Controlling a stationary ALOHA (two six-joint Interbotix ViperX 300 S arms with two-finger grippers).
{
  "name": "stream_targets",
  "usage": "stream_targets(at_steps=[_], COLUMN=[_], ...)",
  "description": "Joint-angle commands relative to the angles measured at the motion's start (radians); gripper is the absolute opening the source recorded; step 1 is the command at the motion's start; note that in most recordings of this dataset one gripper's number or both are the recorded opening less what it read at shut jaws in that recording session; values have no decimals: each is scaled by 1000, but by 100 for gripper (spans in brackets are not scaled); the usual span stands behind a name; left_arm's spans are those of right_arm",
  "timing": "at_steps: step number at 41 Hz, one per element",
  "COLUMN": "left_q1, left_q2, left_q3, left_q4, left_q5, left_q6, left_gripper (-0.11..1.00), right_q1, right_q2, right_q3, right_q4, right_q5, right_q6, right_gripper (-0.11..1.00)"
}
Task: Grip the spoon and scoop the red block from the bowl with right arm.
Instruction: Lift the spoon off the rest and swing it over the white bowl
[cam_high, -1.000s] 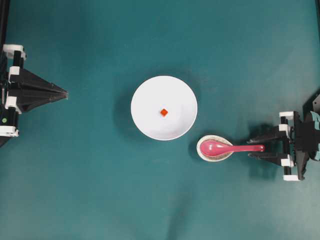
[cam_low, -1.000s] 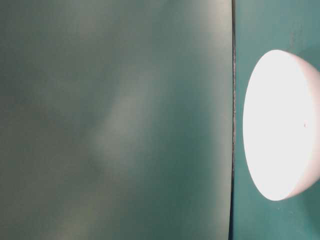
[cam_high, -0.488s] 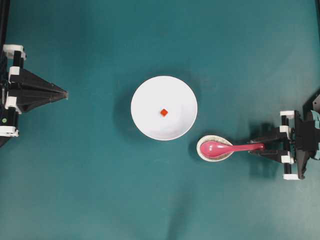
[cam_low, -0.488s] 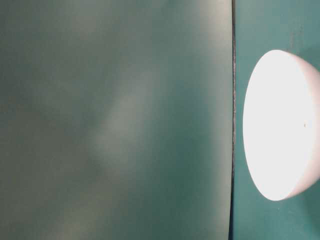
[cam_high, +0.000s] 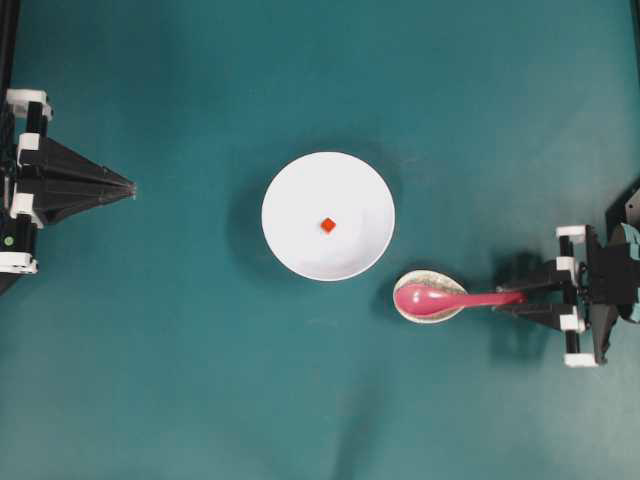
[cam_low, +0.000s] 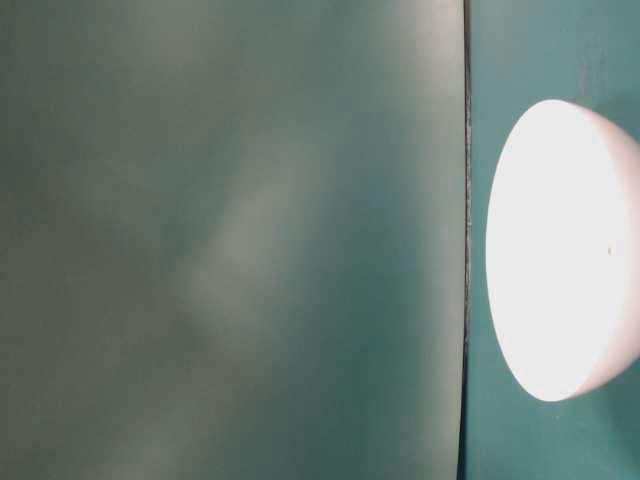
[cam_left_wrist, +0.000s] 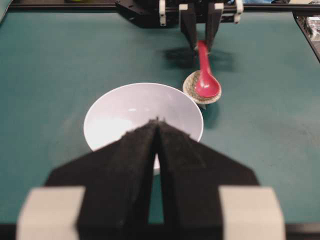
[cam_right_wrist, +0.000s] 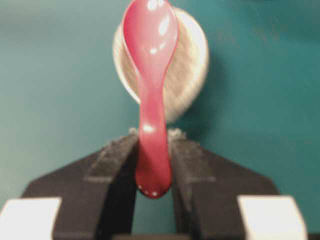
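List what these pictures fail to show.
- Red block: a speck overhead; table-level, the overexposed bowl hides it; left wrist view, the left gripper blocks it.
- Spoon: the beige dish under it is blurred.
- Right gripper: body cut off by the bottom edge.

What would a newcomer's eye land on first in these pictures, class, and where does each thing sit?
Probably the glossy pink spoon, its scoop over a small speckled dish and its handle end between the fingers of the right gripper at the right edge. Next, the white bowl at mid-table, with a tiny red block in its middle.
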Motion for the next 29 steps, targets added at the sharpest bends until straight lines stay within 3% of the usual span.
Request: stream_targets(at_steps=[1, 9, 16, 22, 29], left_q1=[2, 2, 2, 2, 2], left_q2=[5, 0, 0, 0, 0], left_q3=[-26, -28, -28, -29, -34], left_q4=[0, 0, 0, 0, -2], left_q5=[-11, -11, -14, -20, -20], left_q6=[-8, -14, -15, -15, -25], left_gripper=[0, 0, 0, 0, 0], right_q1=[-15, -86, -235, -445, -752], right_q2=[-89, -284, -477, -603, -638], right_q3=[-35, -81, -158, -272, -453], right_q4=[2, 2, 2, 2, -5], right_q5=[9, 121, 360, 730, 1221], right_q6=[-11, -129, -291, -403, -407], right_gripper=[25, 25, 25, 25, 25])
